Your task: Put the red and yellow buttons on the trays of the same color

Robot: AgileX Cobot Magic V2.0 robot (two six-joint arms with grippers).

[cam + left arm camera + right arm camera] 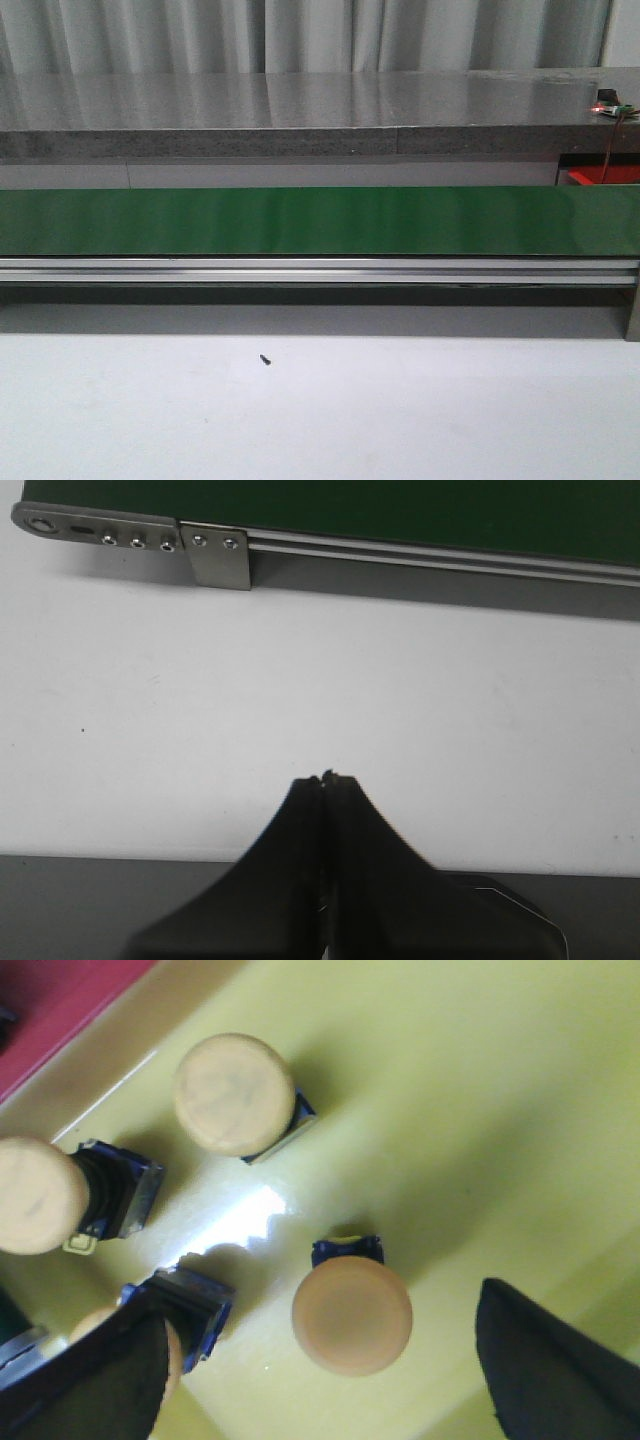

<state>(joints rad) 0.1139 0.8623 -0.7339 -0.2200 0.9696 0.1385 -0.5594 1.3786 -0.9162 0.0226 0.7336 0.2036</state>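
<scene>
Belt (320,222): green, bare of buttons. Left gripper (327,780): jaws pressed together, empty, over the table (300,700) beside the belt. Right gripper (320,1360): jaws wide, straddling a yellow button (351,1315) resting on the yellow tray (480,1110) among three others. Red tray (60,1000): adjoining. Advice: lift straight up, keeping fingers clear of neighbouring buttons.

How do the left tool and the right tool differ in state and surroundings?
The left tool is shut with nothing held; the right tool is open. The left tool is over the bare white table; the right tool is over the yellow tray with buttons. Both have black fingers.
</scene>
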